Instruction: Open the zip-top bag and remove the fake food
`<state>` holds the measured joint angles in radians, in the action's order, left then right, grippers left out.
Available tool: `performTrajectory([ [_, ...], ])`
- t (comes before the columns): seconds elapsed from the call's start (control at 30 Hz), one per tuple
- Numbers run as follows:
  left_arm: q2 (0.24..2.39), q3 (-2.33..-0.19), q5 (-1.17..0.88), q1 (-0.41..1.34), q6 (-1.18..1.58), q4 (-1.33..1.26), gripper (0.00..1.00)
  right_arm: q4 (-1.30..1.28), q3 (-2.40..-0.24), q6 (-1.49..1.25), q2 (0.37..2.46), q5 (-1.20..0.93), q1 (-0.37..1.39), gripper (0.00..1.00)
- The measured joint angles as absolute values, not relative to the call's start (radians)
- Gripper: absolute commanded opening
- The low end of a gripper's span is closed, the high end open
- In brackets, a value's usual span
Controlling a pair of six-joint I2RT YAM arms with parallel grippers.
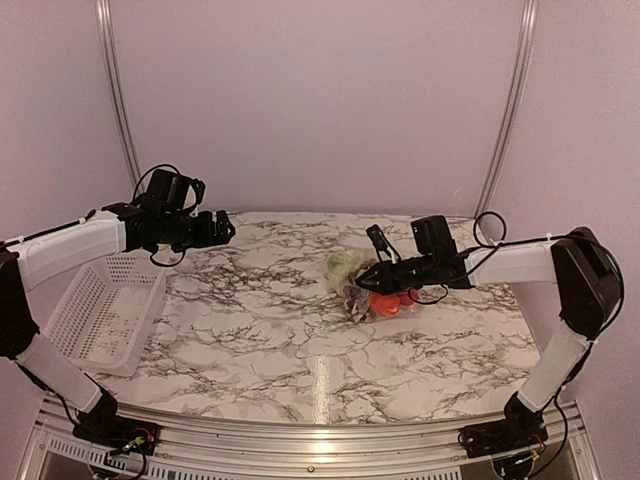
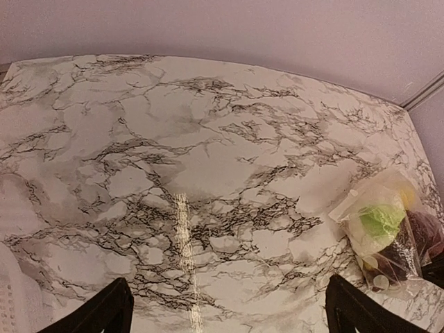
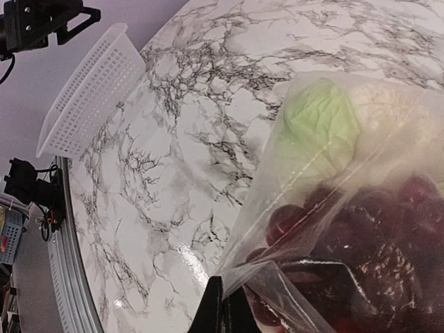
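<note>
One clear zip-top bag (image 1: 372, 292) lies right of centre on the marble surface (image 1: 250, 330), holding at least four pieces of fake food (image 3: 316, 125): green, cream, dark red, orange-red. The right end effector (image 3: 223, 305) is clamped on its edge. The left end effector (image 1: 222, 228) is spread wide near one white basket (image 1: 100, 310). The step in hand is opening; next, the left probably needs to grip the opposite lip.
</note>
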<state>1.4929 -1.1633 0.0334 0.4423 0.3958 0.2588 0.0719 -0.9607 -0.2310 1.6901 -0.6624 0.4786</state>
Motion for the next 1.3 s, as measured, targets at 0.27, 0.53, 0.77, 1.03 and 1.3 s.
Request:
performTrajectory([
  [0.27, 1.507, -1.158, -0.051, 0.442, 0.395, 0.226, 0.99, 0.074, -0.944, -0.176, 1.684, -0.665, 0.717, 0.00],
  [0.53, 1.547, -1.107, -0.240, 0.450, 0.387, 0.154, 0.99, 0.099, -0.772, -0.184, 1.631, -0.626, 0.736, 0.00],
  [0.77, 1.605, -1.044, -0.382, 0.498, 0.385, 0.080, 0.94, 0.148, -0.684, -0.210, 1.592, -0.581, 0.724, 0.00],
  [1.03, 1.686, -1.043, -0.508, 0.561, 0.439, -0.065, 0.76, 0.218, -0.625, -0.239, 1.615, -0.583, 0.723, 0.00],
  [1.3, 1.771, -1.055, -0.587, 0.599, 0.507, -0.183, 0.55, 0.254, -0.611, -0.244, 1.626, -0.590, 0.723, 0.00],
])
